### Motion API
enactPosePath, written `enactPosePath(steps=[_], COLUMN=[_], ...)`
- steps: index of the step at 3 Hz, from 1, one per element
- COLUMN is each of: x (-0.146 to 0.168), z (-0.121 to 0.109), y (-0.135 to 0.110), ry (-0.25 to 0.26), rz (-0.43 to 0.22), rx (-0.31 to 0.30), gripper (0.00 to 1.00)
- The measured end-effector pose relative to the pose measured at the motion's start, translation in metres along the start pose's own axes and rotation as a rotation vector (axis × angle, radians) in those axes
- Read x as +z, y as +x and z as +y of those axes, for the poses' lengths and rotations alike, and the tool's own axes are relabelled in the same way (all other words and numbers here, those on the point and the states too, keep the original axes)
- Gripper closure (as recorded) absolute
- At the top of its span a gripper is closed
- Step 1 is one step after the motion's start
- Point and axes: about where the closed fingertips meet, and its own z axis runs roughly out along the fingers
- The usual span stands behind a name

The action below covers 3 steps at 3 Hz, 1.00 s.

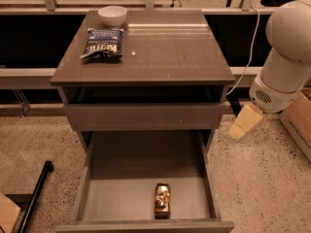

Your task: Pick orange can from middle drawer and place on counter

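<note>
The orange can [162,200] lies on its side on the grey floor of the open middle drawer [102,198], near the drawer's front edge and a little right of centre. The counter [160,47] is the glossy grey-brown top of the cabinet above it. My gripper [245,122] hangs at the end of the white arm [286,62], to the right of the cabinet. It is level with the upper drawer front, outside the drawer, and well above and to the right of the can. It holds nothing that I can see.
A blue chip bag [103,42] and a white bowl [112,16] sit at the counter's back left. The shallower drawer front [146,115] above is closed. A black pole [36,198] lies on the speckled floor at left, and a wooden box [299,115] stands at right.
</note>
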Motion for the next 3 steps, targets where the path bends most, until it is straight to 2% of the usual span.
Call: enactPosePath(steps=[1, 3], x=[0.013, 0.065], z=[0.000, 0.030], y=[0.003, -0.033], ry=[-0.063, -0.195], rz=[0.009, -0.002], rx=[0.107, 0.278], gripper=[0.00, 0.00])
